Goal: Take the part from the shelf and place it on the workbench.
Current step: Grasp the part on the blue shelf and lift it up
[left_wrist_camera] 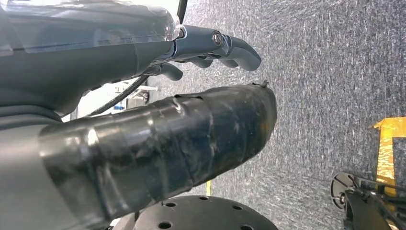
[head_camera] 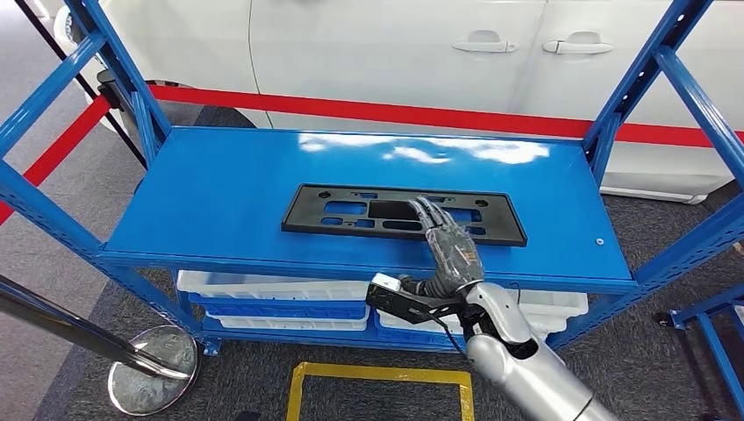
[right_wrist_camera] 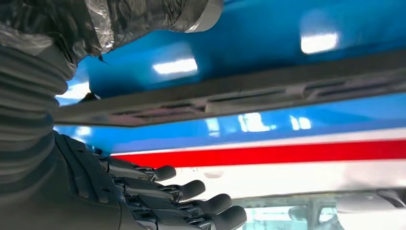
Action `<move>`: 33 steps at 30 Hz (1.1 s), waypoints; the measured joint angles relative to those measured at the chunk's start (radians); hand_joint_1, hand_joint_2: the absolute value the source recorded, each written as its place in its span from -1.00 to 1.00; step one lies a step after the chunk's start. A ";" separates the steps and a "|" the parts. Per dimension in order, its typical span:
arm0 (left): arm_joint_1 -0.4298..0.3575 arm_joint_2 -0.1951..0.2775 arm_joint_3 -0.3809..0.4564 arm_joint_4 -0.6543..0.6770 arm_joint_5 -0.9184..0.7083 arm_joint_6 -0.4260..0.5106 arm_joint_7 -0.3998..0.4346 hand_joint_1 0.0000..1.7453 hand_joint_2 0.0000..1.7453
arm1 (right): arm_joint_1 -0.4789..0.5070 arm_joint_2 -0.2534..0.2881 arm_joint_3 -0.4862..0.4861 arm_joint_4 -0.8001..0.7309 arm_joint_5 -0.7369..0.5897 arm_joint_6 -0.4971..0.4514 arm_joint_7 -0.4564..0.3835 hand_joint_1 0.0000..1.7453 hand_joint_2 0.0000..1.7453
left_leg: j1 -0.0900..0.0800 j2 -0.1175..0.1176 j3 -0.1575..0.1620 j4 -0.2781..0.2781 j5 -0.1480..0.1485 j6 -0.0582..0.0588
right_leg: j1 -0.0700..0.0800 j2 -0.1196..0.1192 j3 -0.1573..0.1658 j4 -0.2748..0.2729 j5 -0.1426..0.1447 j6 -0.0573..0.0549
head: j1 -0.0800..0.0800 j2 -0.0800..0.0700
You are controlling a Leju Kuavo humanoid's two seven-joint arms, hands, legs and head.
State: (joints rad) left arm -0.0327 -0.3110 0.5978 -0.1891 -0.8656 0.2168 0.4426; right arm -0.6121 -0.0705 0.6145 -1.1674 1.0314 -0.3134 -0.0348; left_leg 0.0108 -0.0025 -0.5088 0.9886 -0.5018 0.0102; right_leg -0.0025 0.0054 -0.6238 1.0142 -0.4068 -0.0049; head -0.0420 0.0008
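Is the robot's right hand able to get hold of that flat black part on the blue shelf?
Probably yes. The right hand is already over the black frame-shaped part, fingers spread above its near edge. Nothing else lies on the blue shelf top to block it. Whether the fingers already touch the part, I cannot tell.

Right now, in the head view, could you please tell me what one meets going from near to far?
Yellow floor marking → white bins → black part on the blue shelf → red stripe → white car.

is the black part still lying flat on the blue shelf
Yes, in the head view the black part lies flat on the blue shelf, with the right hand reaching over its near edge.
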 joint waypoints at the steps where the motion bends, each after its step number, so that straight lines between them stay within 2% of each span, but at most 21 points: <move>1: 0.000 0.000 0.000 0.000 -0.003 -0.002 0.000 -1.00 -1.00 | -0.001 0.012 0.005 0.017 0.012 -0.009 0.004 -1.00 1.00 | 0.000 0.000 0.000 0.000 0.000 0.000 | 0.000 0.000 0.000 0.000 0.000 0.000 | 0.000 0.000; 11: 0.000 0.000 0.000 0.000 -0.032 -0.020 0.001 -1.00 -1.00 | -0.071 0.128 0.027 0.171 0.061 -0.046 0.042 -1.00 1.00 | 0.000 0.000 0.001 0.000 0.001 0.000 | 0.000 0.000 0.000 0.000 0.000 0.000 | 0.000 0.000; 15: 0.000 0.000 0.000 0.000 -0.048 -0.029 0.000 -1.00 -1.00 | -0.089 0.158 0.029 0.241 0.082 -0.103 0.052 -1.00 1.00 | 0.000 0.000 0.002 0.000 0.001 0.000 | 0.000 0.000 0.000 0.000 0.000 0.000 | 0.000 0.000; 18: 0.000 0.000 0.000 0.000 -0.056 -0.036 0.000 -1.00 -1.00 | -0.103 0.171 0.029 0.285 0.094 -0.137 0.061 -1.00 1.00 | 0.000 0.000 0.002 0.000 0.001 0.000 | 0.000 0.000 0.000 0.000 0.000 0.000 | 0.000 0.000; 28: 0.000 0.001 0.000 0.000 -0.074 -0.052 -0.001 -1.00 -1.00 | -0.136 0.184 0.019 0.367 0.124 -0.160 0.091 -1.00 1.00 | 0.000 0.000 0.002 0.000 0.001 0.000 | 0.000 0.000 0.000 0.000 0.000 0.000 | 0.000 0.000; 33: 0.000 0.002 0.000 0.000 -0.102 -0.060 -0.004 -1.00 -1.00 | -0.148 0.189 -0.016 0.474 0.165 -0.197 0.101 -1.00 1.00 | 0.000 0.000 0.002 0.000 0.001 0.000 | 0.000 0.000 0.000 0.000 0.000 0.000 | 0.000 0.000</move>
State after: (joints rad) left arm -0.0326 -0.3090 0.5974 -0.1891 -0.9673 0.1573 0.4384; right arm -0.7601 0.1188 0.5988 -0.6932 1.1967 -0.5103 0.0659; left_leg 0.0106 -0.0028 -0.5068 0.9888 -0.5012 0.0098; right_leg -0.0025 0.0053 -0.6238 1.0142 -0.4066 -0.0051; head -0.0419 0.0008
